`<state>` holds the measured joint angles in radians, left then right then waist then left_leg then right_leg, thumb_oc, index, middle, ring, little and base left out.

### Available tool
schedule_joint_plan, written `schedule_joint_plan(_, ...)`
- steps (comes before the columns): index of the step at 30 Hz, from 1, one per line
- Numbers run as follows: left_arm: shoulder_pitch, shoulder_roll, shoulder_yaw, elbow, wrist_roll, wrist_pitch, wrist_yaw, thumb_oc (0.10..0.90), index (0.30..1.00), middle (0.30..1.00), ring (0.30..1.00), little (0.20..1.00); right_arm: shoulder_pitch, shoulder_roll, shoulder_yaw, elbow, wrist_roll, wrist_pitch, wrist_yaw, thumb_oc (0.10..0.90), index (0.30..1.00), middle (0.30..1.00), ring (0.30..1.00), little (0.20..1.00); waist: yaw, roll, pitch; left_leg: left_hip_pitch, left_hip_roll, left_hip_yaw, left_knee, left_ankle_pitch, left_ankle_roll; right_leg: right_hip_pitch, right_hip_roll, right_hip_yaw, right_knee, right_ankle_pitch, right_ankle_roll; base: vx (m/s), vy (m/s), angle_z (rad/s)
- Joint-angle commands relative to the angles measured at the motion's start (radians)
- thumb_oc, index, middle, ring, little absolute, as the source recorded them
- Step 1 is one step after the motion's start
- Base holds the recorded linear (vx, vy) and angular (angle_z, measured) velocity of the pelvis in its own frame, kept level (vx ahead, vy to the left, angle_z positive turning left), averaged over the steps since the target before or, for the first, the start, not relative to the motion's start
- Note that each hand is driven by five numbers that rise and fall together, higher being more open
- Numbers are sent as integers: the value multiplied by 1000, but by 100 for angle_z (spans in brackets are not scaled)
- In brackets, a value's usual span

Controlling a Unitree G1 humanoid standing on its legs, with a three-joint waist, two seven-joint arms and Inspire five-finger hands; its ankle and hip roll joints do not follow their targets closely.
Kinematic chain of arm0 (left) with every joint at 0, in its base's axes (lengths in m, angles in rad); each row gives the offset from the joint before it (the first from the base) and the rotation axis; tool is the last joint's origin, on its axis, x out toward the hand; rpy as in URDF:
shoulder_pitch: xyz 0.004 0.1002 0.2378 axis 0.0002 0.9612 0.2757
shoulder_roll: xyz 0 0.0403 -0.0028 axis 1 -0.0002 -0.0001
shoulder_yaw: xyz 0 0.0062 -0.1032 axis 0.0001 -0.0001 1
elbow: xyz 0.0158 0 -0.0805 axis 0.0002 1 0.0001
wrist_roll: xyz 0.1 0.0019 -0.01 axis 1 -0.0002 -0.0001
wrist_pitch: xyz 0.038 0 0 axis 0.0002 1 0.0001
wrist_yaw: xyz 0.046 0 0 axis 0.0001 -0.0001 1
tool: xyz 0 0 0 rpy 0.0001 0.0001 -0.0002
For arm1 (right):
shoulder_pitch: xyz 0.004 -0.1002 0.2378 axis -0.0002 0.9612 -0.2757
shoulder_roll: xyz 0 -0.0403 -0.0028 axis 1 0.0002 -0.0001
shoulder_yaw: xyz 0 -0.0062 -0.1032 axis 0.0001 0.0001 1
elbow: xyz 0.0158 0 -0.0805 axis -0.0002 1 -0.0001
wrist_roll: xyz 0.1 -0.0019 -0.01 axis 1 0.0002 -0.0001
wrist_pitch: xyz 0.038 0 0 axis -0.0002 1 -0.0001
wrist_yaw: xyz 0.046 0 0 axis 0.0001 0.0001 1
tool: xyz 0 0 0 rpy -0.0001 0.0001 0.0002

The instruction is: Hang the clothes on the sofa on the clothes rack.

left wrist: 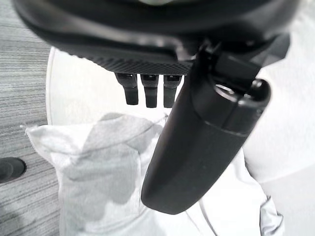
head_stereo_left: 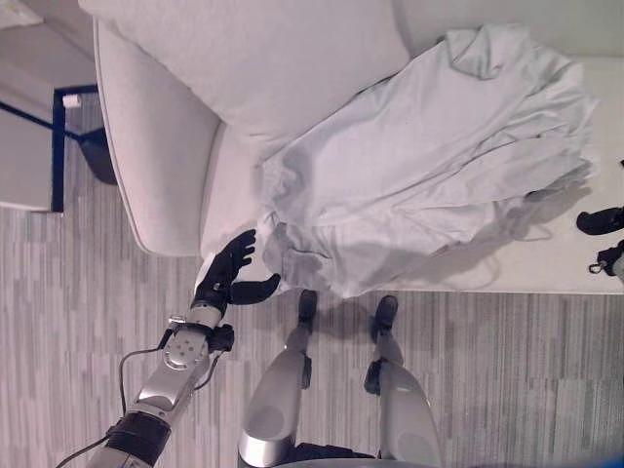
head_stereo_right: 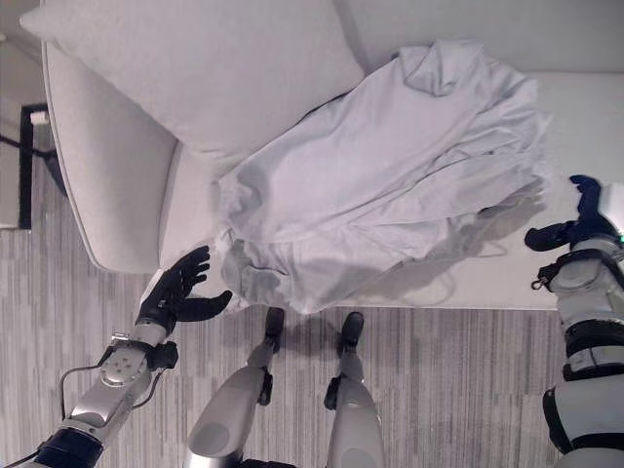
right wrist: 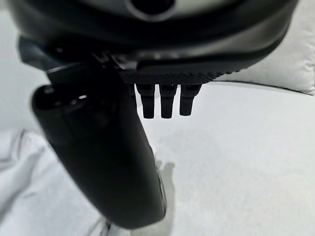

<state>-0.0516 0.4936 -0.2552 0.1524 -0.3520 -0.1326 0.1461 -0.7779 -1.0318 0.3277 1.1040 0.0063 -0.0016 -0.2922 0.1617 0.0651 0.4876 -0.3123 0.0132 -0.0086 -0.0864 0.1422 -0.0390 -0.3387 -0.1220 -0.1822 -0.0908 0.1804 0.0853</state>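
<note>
Pale grey, rumpled cloth garment (head_stereo_left: 429,156) lies spread across the white upholstered sofa (head_stereo_left: 161,166) seat, unheld. The left hand (head_stereo_left: 226,273) hovers wide just beside its near corner, the right hand (head_stereo_right: 577,222) apparently spread beyond its far edge, likely bracketing it for a lift.

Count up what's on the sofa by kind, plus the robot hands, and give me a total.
Garment: 1, pale grey, crumpled on the seat
Cushion: 1, white
Robot hands: 2, left hand and right hand, both open and holding nothing
Total: 4
</note>
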Motion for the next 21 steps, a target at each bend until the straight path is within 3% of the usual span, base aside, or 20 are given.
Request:
schedule_joint_plan(1,15,83,80,-164,-21,-105,36,800,900,900,900,900,-157,-143,88,26,-13,-8,-67,800,900,900,900,900,13,-60,-2,-42,-15,-13,8,-51,-42,33,-148,30,4,20,151,6,-13,4)
schedule_joint_plan(12,73,118,140,-286,-24,-125,44,800,900,900,900,900,-184,-211,172,103,-80,-9,-56,800,900,900,900,900,58,-34,19,-139,-38,-36,16,-40,-49,-41,-156,9,4,33,169,13,4,13)
schedule_joint_plan(13,74,123,142,-291,-19,-125,46,800,900,900,900,900,-175,-205,168,111,-91,-3,-60,742,813,813,813,813,60,-35,21,-143,-41,-38,17,-37,-48,-45,-159,7,4,36,170,18,-13,8)
schedule_joint_plan(14,80,123,152,-300,-17,-128,50,800,900,900,900,900,-143,-189,168,124,-120,1,-52,400,300,300,300,300,64,-30,26,-138,-40,-39,17,-40,-48,-39,-157,3,4,33,170,19,-19,5)
schedule_joint_plan(17,105,127,198,-330,3,-134,67,800,900,900,900,900,-38,-135,132,105,-183,13,-40,400,300,300,300,300,64,-26,32,-130,-40,-42,18,-42,-49,-30,-156,-1,4,29,171,24,-10,5)
schedule_joint_plan(18,115,126,241,-346,12,-137,84,800,900,900,900,900,39,-81,87,39,-185,10,-52,400,300,300,300,300,58,-24,32,-124,-38,-42,16,-44,-49,-27,-156,-3,4,26,169,11,1,11)
schedule_joint_plan(21,126,139,305,-350,37,-138,112,800,900,900,900,900,139,-35,32,-94,-205,10,-72,400,300,300,300,300,48,-27,32,-109,-36,-39,12,-48,-49,-19,-155,-1,4,23,168,6,-6,11)
